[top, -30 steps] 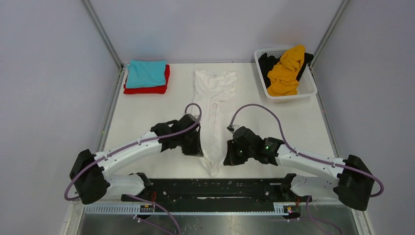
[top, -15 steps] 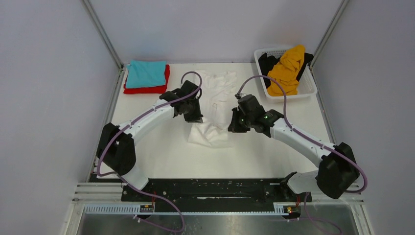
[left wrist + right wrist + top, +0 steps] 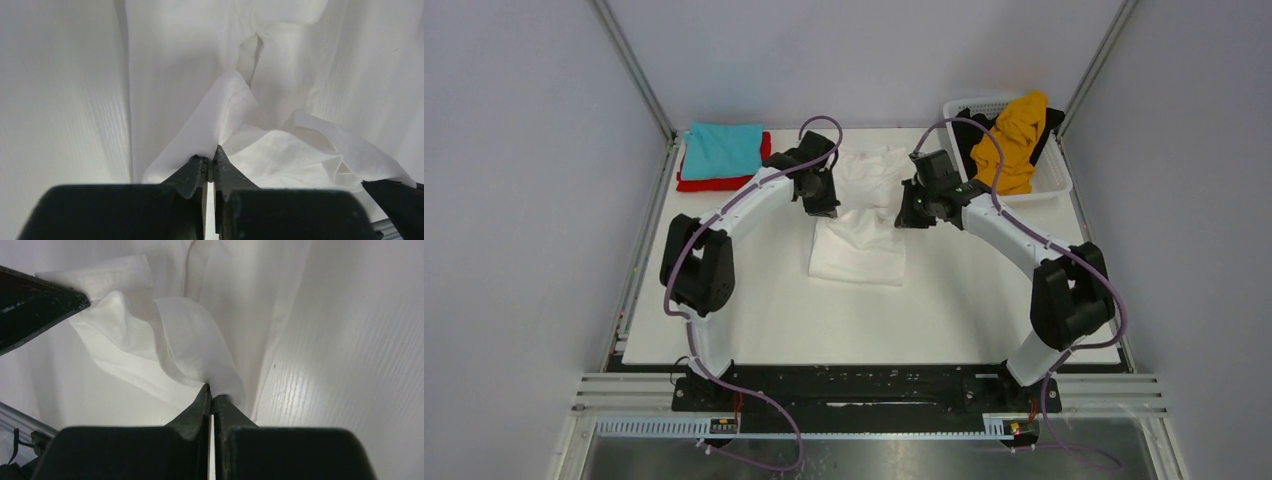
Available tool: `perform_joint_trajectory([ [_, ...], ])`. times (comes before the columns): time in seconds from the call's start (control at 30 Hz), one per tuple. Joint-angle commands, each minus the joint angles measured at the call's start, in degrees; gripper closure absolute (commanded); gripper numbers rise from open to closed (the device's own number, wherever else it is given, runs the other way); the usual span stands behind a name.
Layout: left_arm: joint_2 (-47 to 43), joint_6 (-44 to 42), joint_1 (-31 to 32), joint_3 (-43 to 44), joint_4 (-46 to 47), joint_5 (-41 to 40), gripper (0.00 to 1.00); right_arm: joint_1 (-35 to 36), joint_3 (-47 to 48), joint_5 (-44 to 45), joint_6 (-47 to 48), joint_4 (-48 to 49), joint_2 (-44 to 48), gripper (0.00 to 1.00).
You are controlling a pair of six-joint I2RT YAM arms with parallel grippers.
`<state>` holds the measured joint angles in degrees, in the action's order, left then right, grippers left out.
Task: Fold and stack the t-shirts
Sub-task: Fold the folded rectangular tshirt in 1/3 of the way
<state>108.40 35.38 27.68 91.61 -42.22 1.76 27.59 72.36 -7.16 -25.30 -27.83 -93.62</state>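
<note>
The white t-shirt (image 3: 859, 245) lies mid-table, its near half doubled back over the far half. My left gripper (image 3: 826, 208) is shut on the left corner of the lifted hem (image 3: 220, 125). My right gripper (image 3: 906, 220) is shut on the right corner (image 3: 200, 352). Both hold the hem a little above the shirt's upper part (image 3: 871, 168). A folded teal t-shirt (image 3: 722, 150) rests on a folded red t-shirt (image 3: 724, 183) at the far left. An orange-yellow t-shirt (image 3: 1012, 140) and a black t-shirt (image 3: 969, 125) fill the basket.
The white lattice basket (image 3: 1046, 185) stands at the far right corner, close behind my right arm. Grey walls and metal posts bound the white table (image 3: 754, 310) on three sides. A black rail runs along the near edge.
Both arms have swung from the near edge toward the far side, carrying the white shirt's hem with them. The shirt went from a long strip to folded in half.
</note>
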Motion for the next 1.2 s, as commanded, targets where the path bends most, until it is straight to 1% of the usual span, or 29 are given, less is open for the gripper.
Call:
perform_joint_trajectory([
  [0.0, 2.1, -2.4, -1.7, 5.5, 0.4, 0.7, 1.0, -2.1, 5.5, -2.1, 3.5, 0.2, -3.6, 1.0],
  [0.3, 10.1, -4.8, -3.4, 11.4, 2.1, 1.7, 1.0, -4.2, 11.8, -4.6, 4.1, 1.2, -13.0, 1.0],
  [0.37, 11.8, -5.2, -3.8, 12.3, 3.4, 2.2, 0.97, -4.4, 13.0, -2.9, 3.0, 1.1, -15.0, 1.0],
  [0.5, 15.5, -6.0, -4.8, 15.3, 3.7, 4.4, 0.96, -4.8, 14.3, -1.8, 1.6, 1.1, -17.8, 1.0],
  [0.57, 16.5, -6.4, -4.9, 16.0, 4.0, 5.2, 0.9, -5.0, 15.1, -1.1, 1.5, 1.2, -18.7, 0.98],
  [0.6, 16.8, -6.6, -5.0, 16.3, 4.1, 5.5, 0.85, -5.0, 15.7, -0.9, 1.5, 1.3, -19.2, 0.93],
  [0.63, 17.0, -6.9, -5.0, 16.6, 4.1, 5.9, 0.74, -5.3, 16.3, -0.7, 1.6, 1.3, -19.9, 0.84],
  [0.67, 17.1, -7.2, -5.1, 16.9, 4.1, 6.1, 0.63, -5.5, 17.0, -0.6, 1.4, 1.1, -20.4, 0.73],
  [0.7, 17.1, -7.5, -5.1, 17.3, 4.1, 6.5, 0.56, -5.8, 17.9, -1.1, 1.3, 0.7, -20.8, 0.61],
  [0.73, 17.0, -7.9, -5.2, 18.0, 4.0, 7.1, 0.46, -6.1, 18.6, -1.7, 1.1, 0.3, -21.0, 0.47],
  [0.77, 16.5, -8.2, -5.4, 18.8, 3.6, 7.5, 0.33, -6.3, 19.3, -2.3, 1.2, -0.3, -21.0, 0.37],
  [0.8, 16.0, -8.4, -5.5, 19.5, 3.1, 7.6, 0.23, -6.4, 19.7, -2.9, 1.7, -0.6, -20.7, 0.32],
  [0.87, 13.9, -8.5, -5.5, 19.1, 3.0, 7.6, 0.03, -6.3, 19.1, -4.1, 2.0, -0.6, -19.3, 0.25],
  [0.93, 10.7, -8.3, -5.4, 16.5, 3.6, 8.0, 0.01, -6.3, 16.9, -5.4, 2.0, 0.0, -17.1, 0.21],
  [1.0, 7.0, -8.1, -5.4, 12.2, 3.9, 7.5, 0.01, -6.3, 12.2, -6.2, 1.5, 1.5, -14.1, 0.19],
  [1.17, -4.9, -7.1, -5.4, -4.5, 7.0, 3.5, 0.01, -6.1, -3.9, -9.2, -2.0, 8.1, -4.2, 0.18],
])
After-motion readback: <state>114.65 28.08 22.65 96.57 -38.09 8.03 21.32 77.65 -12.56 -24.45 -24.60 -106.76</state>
